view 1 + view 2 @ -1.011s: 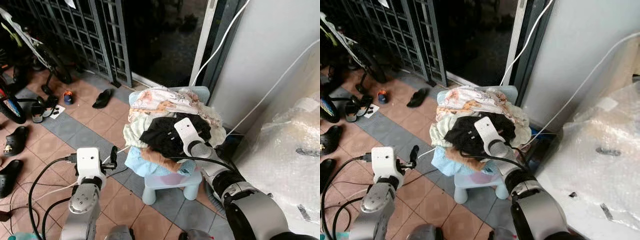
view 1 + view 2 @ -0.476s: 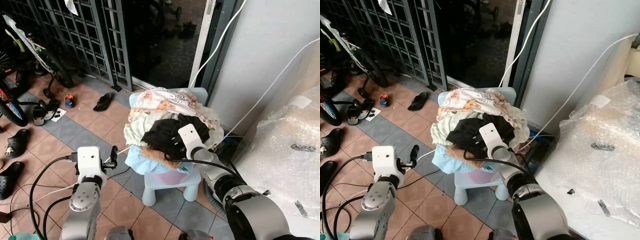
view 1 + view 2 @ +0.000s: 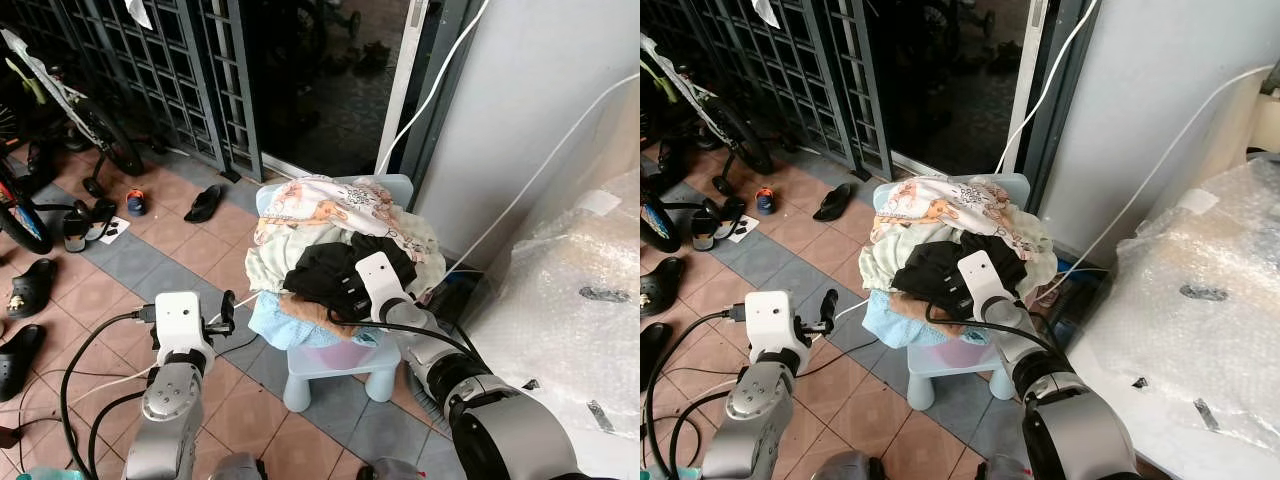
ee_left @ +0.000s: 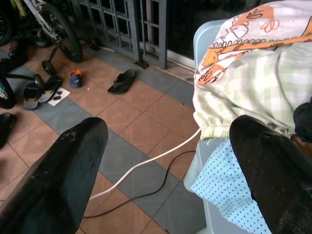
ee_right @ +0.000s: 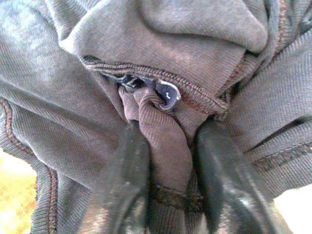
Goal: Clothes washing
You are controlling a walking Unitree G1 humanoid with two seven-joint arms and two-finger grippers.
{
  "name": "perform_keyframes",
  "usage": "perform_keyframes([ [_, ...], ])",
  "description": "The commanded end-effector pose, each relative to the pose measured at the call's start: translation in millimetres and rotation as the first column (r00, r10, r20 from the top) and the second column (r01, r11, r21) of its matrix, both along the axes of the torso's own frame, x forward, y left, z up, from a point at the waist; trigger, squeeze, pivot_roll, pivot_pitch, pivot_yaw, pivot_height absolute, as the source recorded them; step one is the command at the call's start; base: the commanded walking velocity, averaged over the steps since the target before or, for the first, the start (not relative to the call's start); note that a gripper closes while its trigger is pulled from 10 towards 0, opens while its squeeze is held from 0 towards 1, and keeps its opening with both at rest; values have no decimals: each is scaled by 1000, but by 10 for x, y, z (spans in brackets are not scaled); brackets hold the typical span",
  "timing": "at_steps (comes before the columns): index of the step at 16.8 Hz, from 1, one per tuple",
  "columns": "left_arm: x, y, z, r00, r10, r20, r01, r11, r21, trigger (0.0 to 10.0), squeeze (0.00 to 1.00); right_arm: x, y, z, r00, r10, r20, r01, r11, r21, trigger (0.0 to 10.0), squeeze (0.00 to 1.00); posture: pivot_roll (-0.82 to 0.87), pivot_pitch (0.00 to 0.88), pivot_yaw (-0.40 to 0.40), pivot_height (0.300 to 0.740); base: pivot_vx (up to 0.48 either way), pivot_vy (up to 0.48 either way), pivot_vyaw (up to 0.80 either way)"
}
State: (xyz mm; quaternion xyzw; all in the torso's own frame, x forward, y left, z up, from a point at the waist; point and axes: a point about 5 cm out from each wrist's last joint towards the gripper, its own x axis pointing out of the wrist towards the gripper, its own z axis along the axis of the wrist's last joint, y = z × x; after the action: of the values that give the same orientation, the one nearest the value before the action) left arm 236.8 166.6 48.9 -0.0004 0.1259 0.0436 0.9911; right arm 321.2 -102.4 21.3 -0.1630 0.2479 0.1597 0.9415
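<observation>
Far left of the frame: a bicycle point(image 3: 60, 90) against the dark metal gate point(image 3: 170, 70), sandals point(image 3: 30, 285) and a lone slipper point(image 3: 204, 203) scattered on the tiled floor point(image 3: 150, 260). Lower left: left gripper point(image 4: 170, 161) hovering over the tiles just beside the stool, fingers point(image 4: 63, 180) spread wide, pinching nothing. Centre: pile of clothes point(image 3: 335, 235) heaped on a pale blue stool point(image 3: 340, 365), patterned white-and-orange cloth point(image 3: 330, 205) uppermost, black garment point(image 3: 335, 270) below it. Right gripper point(image 5: 168, 161) sunk into the pile, fingers point(image 5: 122, 180) pressed together on a fold of the black garment. Right side: white cable point(image 3: 540, 180) slanting down the grey wall point(image 3: 530, 90), bubble wrap point(image 3: 570, 310) covering the lower right.
</observation>
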Motion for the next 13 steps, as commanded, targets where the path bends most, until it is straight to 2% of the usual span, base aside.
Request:
perform_keyframes([
  [1, 22, -7, 0, 1000, 8, 1, -8, 1000, 13, 10000, 0, -87, 9, -108, 998, 7, -64, -6, 1000, 13, 0, 0, 29, 34, -4, 740, 0, 0, 0],
  [2, 32, -11, 8, 1000, 13, 8, -13, 1000, 8, 10000, 0, -82, 32, -97, 998, 18, -60, -17, 1000, 21, 0, 0, 29, 34, -4, 740, 0, 0, 0],
  [4, 43, -32, -4, 1000, 12, 7, -12, 1000, 3, 10000, 0, -51, 89, -38, 999, 25, -40, -20, 994, 104, 0, 0, 15, 14, 0, 740, 0, 0, 0],
  [6, 45, -30, -21, 1000, 8, 7, -8, 1000, 5, 10000, 0, 24, 70, 136, 998, -11, 68, -8, 963, 270, 0, 0, 8, 0, 3, 740, 0, 0, 0],
  [8, 35, -12, -42, 1000, 10, -1, -10, 1000, 8, 10000, 0, 19, 37, 250, 987, -29, 158, -27, 940, 340, 0, 0, -1, 0, 16, 740, 0, 0, 0],
  [10, 69, -19, -28, 1000, -7, 10, 7, 1000, 12, 10000, 0, -59, -6, 501, 953, -80, 291, -65, 888, 455, 0, 0, -16, 0, 43, 740, 0, 0, 0],
  [11, 83, -19, -19, 1000, -9, 15, 9, 1000, 14, 10000, 0, -81, -10, 554, 945, -89, 314, -75, 877, 474, 0, 0, -21, 0, 50, 740, 0, 0, 0],
  [12, 147, -48, 23, 999, -16, 33, 15, 1000, 12, 10000, 0, -182, -34, 761, 911, -97, 400, -129, 855, 502, 0, 0, -35, 0, 63, 740, 0, 0, 0],
  [13, 189, -76, 39, 999, -21, 39, 21, 1000, 11, 10000, 0, -297, -63, 903, 883, -93, 460, -170, 851, 497, 0, 0, -46, 0, 74, 740, 0, 0, 0],
])
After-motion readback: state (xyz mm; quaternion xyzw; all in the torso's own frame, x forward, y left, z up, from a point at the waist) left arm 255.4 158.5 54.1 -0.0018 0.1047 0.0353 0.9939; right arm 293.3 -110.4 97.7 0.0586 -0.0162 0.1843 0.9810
